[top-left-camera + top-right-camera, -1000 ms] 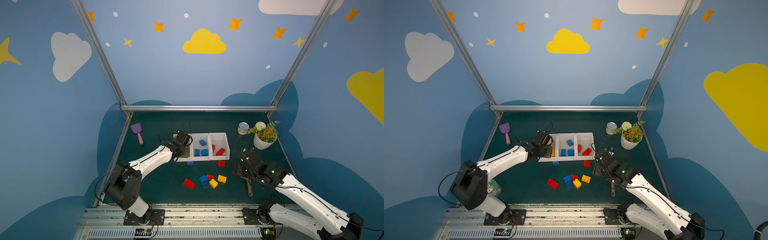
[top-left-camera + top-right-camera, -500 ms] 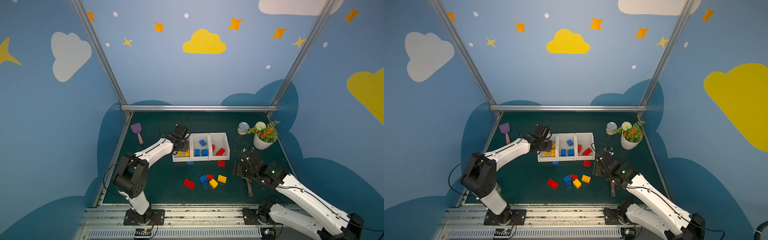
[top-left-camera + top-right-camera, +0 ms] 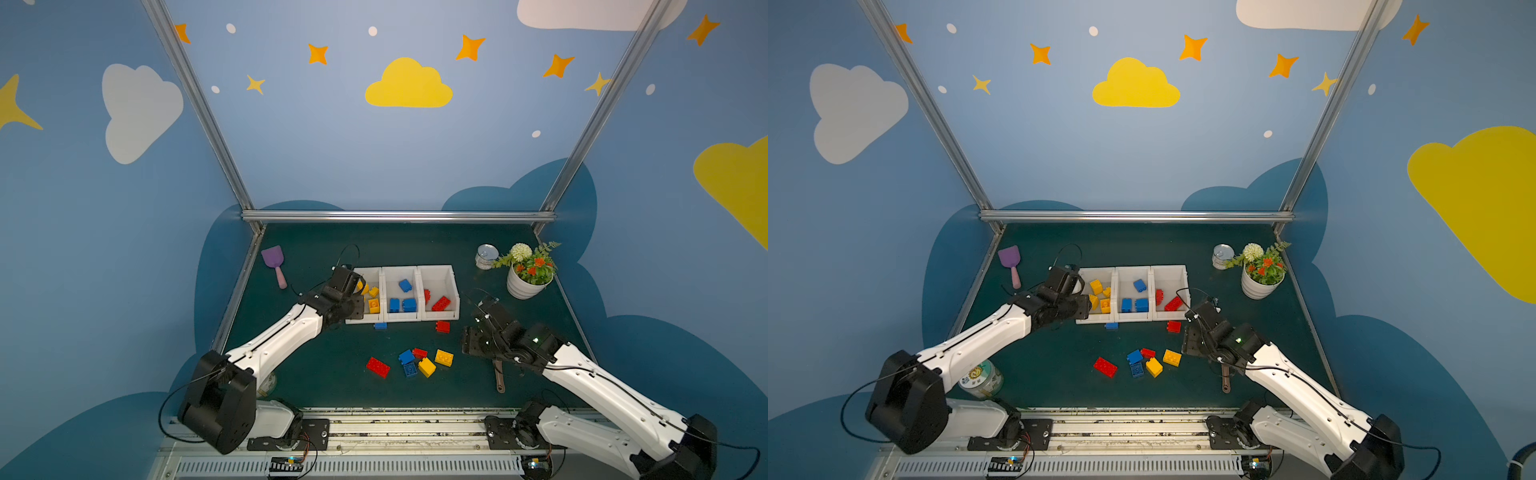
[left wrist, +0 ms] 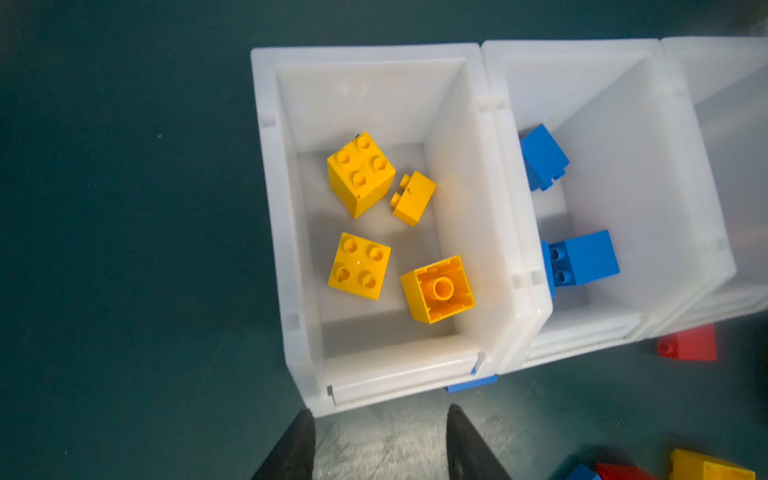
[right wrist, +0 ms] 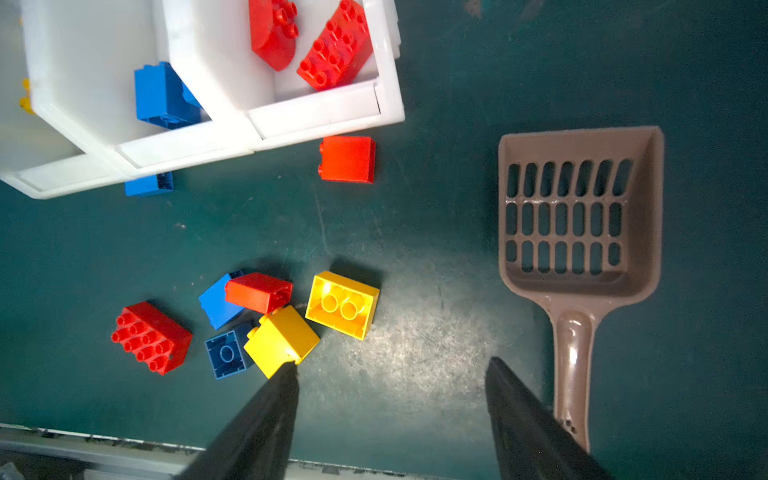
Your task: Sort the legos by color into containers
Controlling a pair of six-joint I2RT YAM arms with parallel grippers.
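- Left claw (image 4: pixel 380 409): fingers apart, nothing held; poised at the near rim of the end bin (image 4: pixel 270 166).
- Right claw (image 5: pixel 391 365): fingers apart, empty; held over the desk (image 5: pixel 436 249), between loose bricks (image 5: pixel 282 340) and a scoop (image 5: pixel 582 208).
- Bins (image 3: pixel 401 318): four yellow, three blue and two red bricks are held, one colour per bin.
- On the desk: six bricks are clustered; a red brick (image 3: pixel 442 326) and a blue brick (image 3: pixel 380 326) lie at the bins' front.

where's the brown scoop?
The brown scoop lies on the right, just right of the loose legos, handle toward the front rail. In both top views the right arm hides its head.
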